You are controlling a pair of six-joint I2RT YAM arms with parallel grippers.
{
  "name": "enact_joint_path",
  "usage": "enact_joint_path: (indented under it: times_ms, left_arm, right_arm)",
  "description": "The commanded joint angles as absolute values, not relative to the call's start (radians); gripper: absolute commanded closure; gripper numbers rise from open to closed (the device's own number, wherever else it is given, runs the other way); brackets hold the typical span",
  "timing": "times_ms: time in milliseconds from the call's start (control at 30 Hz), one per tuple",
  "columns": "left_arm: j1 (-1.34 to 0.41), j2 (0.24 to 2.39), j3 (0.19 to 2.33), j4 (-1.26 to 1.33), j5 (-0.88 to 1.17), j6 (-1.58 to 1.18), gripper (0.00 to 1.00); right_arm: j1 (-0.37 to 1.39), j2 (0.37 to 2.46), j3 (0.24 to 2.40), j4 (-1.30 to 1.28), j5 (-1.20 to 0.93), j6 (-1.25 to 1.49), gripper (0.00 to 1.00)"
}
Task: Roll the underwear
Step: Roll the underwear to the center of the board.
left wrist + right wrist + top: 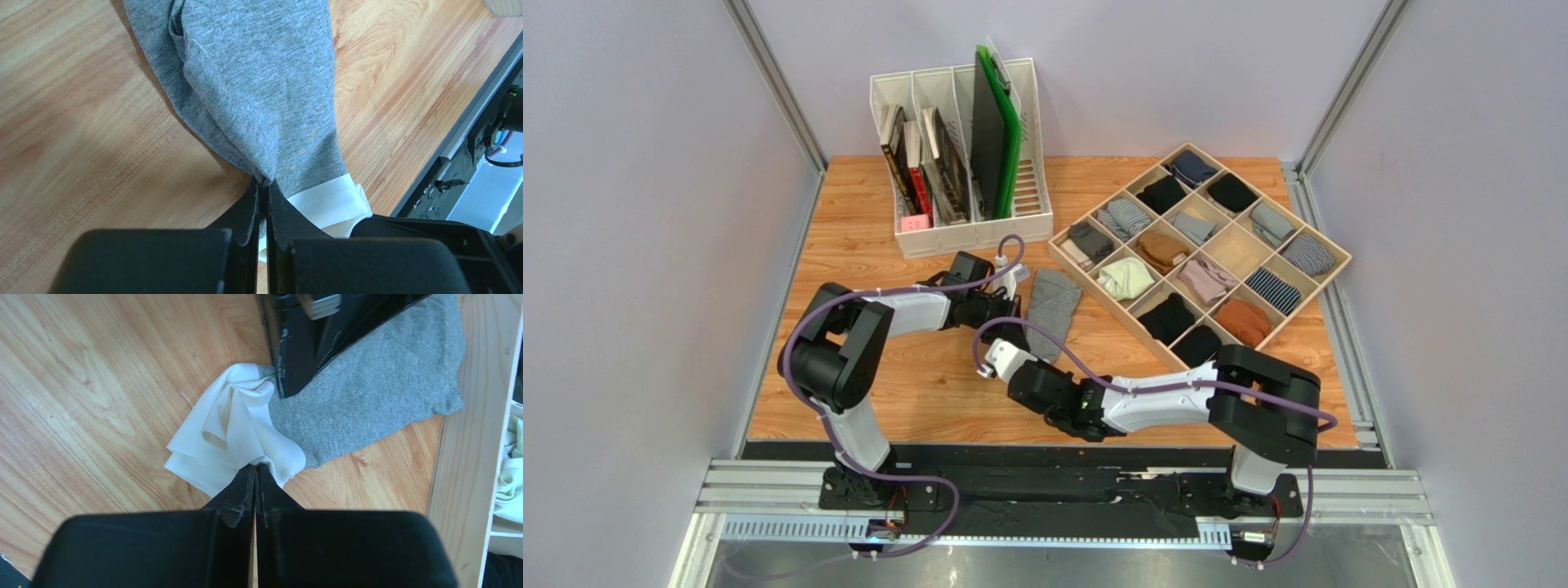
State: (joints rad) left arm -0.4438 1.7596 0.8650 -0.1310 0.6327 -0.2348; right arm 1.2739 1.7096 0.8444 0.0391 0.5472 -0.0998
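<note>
My left gripper [263, 184] is clamped on the underwear [258, 79] just above its waistband; my right gripper [256, 467] pinches the bunched white band. It lies flat on the table [854, 245], beside the tray [1100, 288]. Such thin, close-set pinches could slip or skew the roll if I pull unevenly. Both arms reach low, wrists tipped down.

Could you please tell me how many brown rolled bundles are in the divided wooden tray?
2. One brown bundle sits in a compartment near the middle of the tray; the second brown bundle sits along its near right edge. Others could lie hidden under neighbouring bundles.
</note>
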Motion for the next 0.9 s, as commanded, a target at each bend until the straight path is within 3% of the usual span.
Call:
enact_joint_path:
  times_ms: [0, 233, 367, 400, 433, 867]
  left_arm:
    - [-0.445, 1.746, 0.847, -0.144, 0.584, -0.218, 1.0]
    - [-0.445, 1.743, 0.842, -0.143, 0.545, -0.229, 1.0]
    - [-0.445, 1.749, 0.87, -0.17, 0.509, -0.215, 1.0]
    - [-0.445, 1.75, 0.886, -0.176, 0.502, -0.209, 1.0]
    - [-0.445, 1.755, 0.896, -0.19, 0.496, -0.195, 1.0]
    - [-0.437, 1.825, 0.992, -0.239, 0.509, -0.141, 1.0]
  right_arm:
    - [1.253, 1.681, 0.874, 0.067, 0.543, -0.077, 1.0]
    - [1.244, 1.654, 0.92, -0.032, 0.433, -0.074, 0.99]
    - [1.244, 1.547, 0.914, -0.113, 0.325, -0.067, 0.69]
    - [1.243, 1.523, 0.885, -0.112, 0.325, -0.078, 0.53]
    - [1.241, 1.488, 0.871, -0.113, 0.333, -0.083, 0.46]
    - [1.241, 1.569, 0.755, -0.008, 0.535, -0.098, 0.41]
